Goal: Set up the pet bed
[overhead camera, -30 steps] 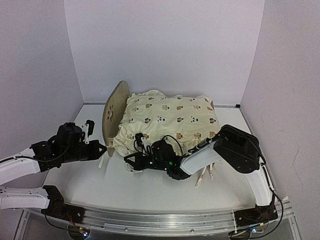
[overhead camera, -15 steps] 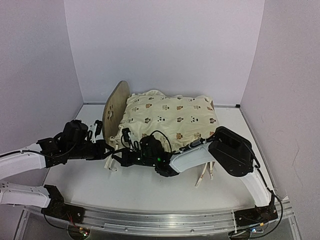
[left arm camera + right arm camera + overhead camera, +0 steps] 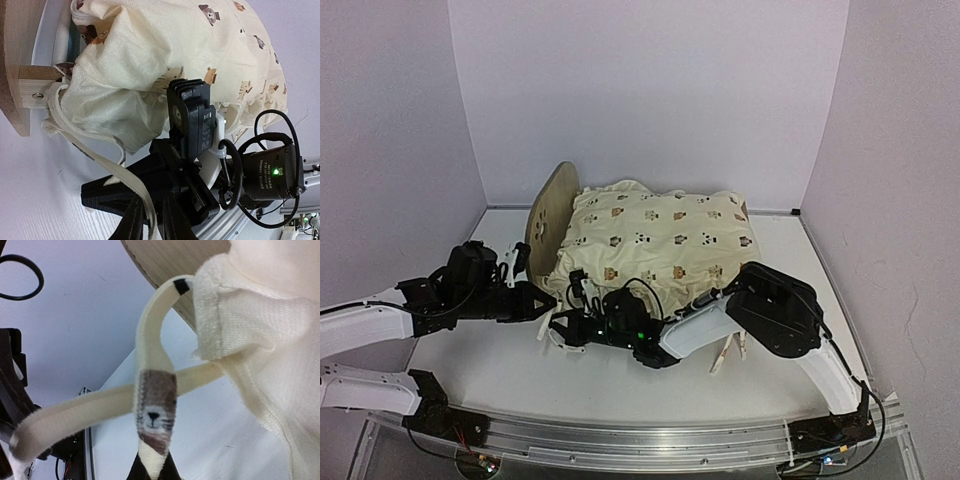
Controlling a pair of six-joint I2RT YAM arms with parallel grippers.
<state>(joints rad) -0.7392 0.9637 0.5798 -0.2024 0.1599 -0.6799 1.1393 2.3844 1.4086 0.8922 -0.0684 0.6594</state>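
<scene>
We see the pet bed [image 3: 548,222] toward twelve o'clock on the table [image 3: 620,385], its headboard at the nine o'clock end and the cream animal-print cushion [image 3: 660,235] piled on it. Our right gripper [image 3: 152,471] is clamped on a cat-print tie [image 3: 154,405] at the cushion's seven o'clock corner. A cream strap [image 3: 100,164] runs between the fingers of our left gripper [image 3: 150,226]; whether they pinch it, we cannot tell.

**Layout.** Cushion [image 3: 655,240] lies on the pet bed [image 3: 550,215] at the table's [image 3: 620,385] rear centre, headboard [image 3: 10,65] at its left. Before the bed's front-left corner, the left end effector [image 3: 546,306] sits just left of the right end effector [image 3: 558,330]. The cushion's tie [image 3: 155,395] runs to both.
</scene>
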